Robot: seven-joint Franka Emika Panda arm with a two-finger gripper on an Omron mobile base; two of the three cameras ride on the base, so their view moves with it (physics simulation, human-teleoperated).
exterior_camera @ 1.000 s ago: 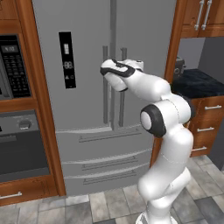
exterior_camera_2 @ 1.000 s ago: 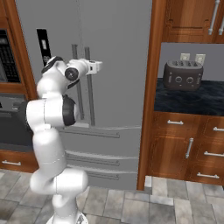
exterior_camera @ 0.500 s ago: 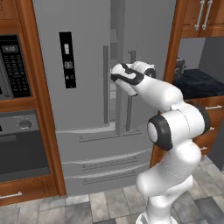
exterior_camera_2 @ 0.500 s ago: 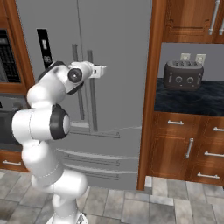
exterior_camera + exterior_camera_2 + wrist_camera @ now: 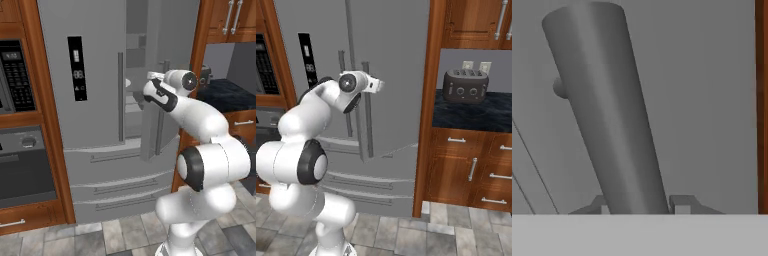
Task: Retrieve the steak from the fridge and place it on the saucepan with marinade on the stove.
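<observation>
The right door [image 5: 159,75] of the fridge [image 5: 95,65] now stands ajar where a second ago it was flush; in the left base view a gap at centre frame shows pale shelves inside. The arm has pulled back toward the base, drawing the door's handle [image 5: 609,115] with it. In the hand view that handle runs as a thick grey bar from upper left down between the fingertips [image 5: 684,203], and the gripper [image 5: 637,206] sits around it, narrow, the tips just beside the bar on each side. Whether it still clamps or has begun to let go I cannot tell. My reading: the door-opening step is under way, and the gap looks too slim yet to reach through.

The steak is nowhere to be made out; presumably it lies on a shelf behind the door. The saucepan and stove are off-frame too.

Around the fridge: a black-fronted oven [image 5: 20,165] at left of the left base view, wood cabinets [image 5: 476,170] at right of the right base view, a dark counter [image 5: 476,112] carrying a toaster [image 5: 465,86], and a grey tiled floor [image 5: 421,235] along the bottom.
</observation>
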